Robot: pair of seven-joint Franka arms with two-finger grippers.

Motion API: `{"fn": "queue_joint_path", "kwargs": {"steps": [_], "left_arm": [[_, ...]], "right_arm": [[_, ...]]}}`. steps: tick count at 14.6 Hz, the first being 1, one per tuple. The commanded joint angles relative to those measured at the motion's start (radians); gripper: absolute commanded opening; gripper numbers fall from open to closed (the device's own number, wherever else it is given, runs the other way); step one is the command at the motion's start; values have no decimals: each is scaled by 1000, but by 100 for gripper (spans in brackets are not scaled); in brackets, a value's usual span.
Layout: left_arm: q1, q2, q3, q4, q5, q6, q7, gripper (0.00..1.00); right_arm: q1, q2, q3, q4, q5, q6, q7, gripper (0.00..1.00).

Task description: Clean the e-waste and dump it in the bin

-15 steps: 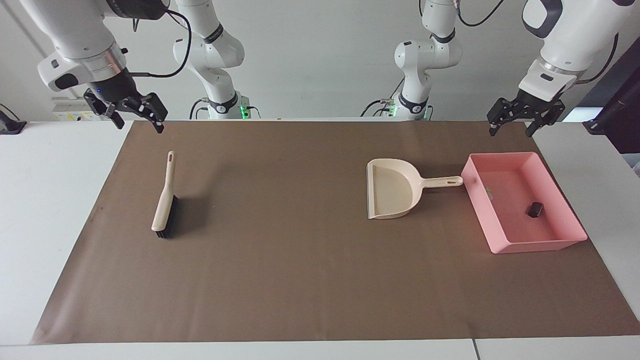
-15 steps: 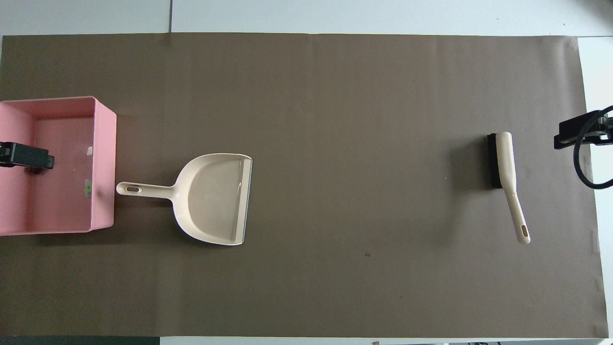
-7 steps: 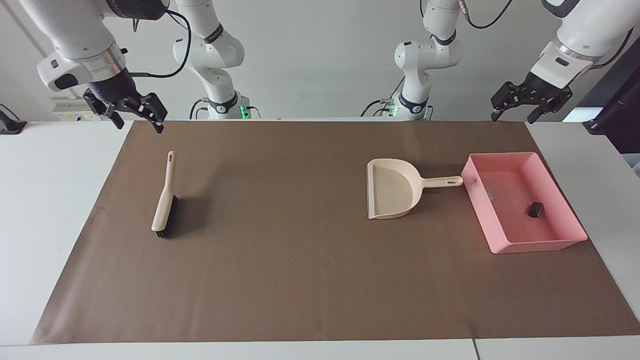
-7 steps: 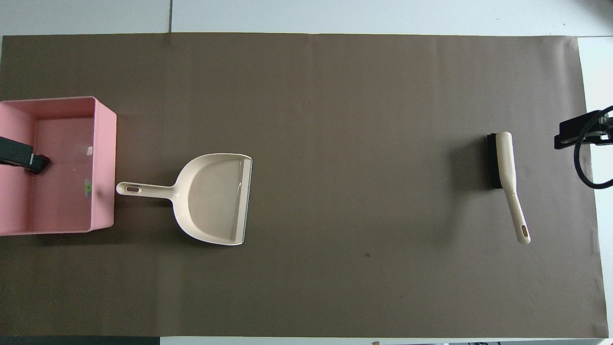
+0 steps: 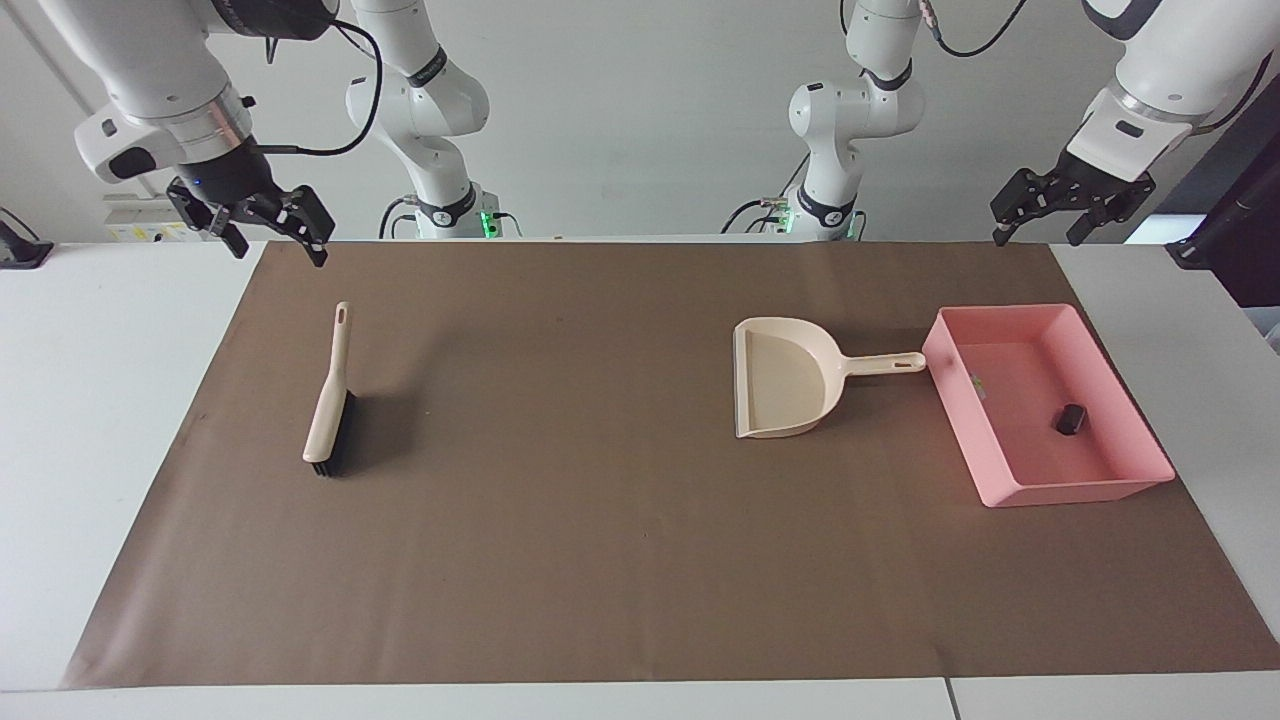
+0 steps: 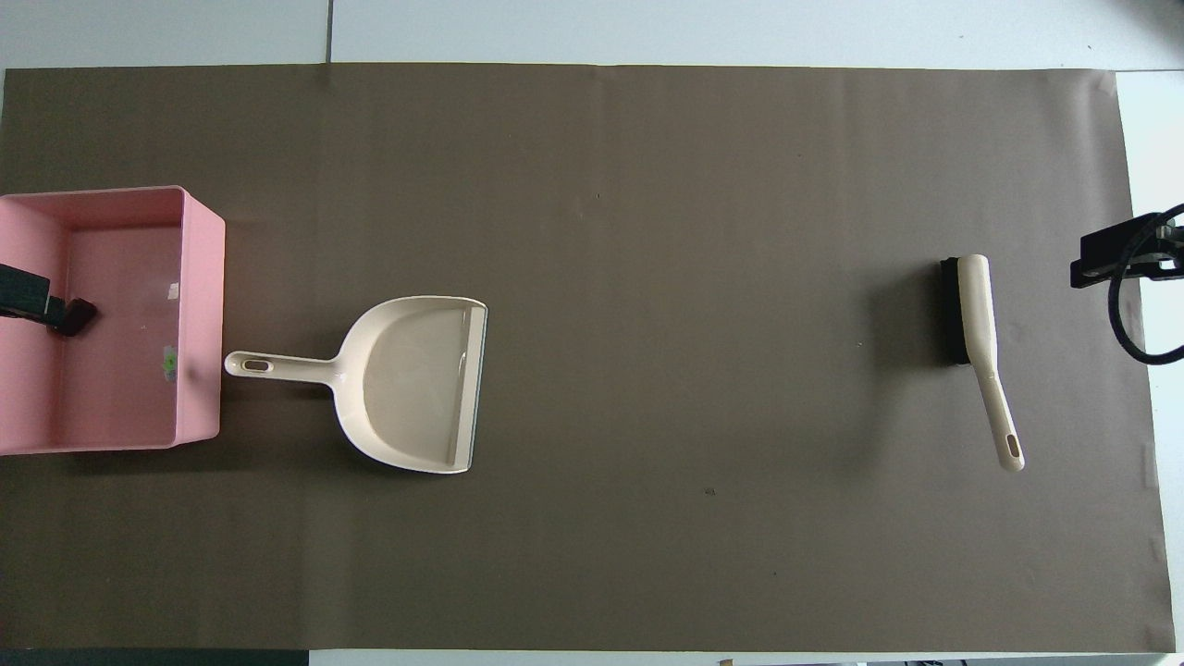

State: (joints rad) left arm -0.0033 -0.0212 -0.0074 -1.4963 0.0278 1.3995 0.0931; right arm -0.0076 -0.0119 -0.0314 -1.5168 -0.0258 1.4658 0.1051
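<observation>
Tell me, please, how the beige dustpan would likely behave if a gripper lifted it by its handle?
The dustpan looks like thin moulded plastic, so probably light and stiff. Its wide scoop sits well off the slim handle, so it may droop scoop-first. The smooth handle could slip.

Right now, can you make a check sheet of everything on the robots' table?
Surface: brown mat on a white table.
Job's things: pink bin at the left arm's end; black block and green-patched bit inside it.
Clutter: dustpan beside the bin, handle toward it; brush toward the right arm's end.
Grippers: left gripper open, raised over the mat's edge nearest the robots; right gripper open, raised over the mat's short end; both empty.
Cables: black ones on the arms.
Surroundings: white wall.
</observation>
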Motion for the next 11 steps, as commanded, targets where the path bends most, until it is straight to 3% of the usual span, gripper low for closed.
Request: {"fn": "queue_joint_path", "kwargs": {"steps": [1, 3, 11], "left_arm": [[8, -20, -8, -33, 12, 33, -13, 99], [9, -26, -5, -42, -34, 36, -15, 99], [9, -28, -3, -53, -29, 64, -16, 99]], "right_arm": [[-12, -2, 7, -3, 4, 7, 4, 100], [-12, -2, 7, -3, 4, 7, 4, 100], [-12, -2, 7, -3, 4, 10, 4, 100]]}}
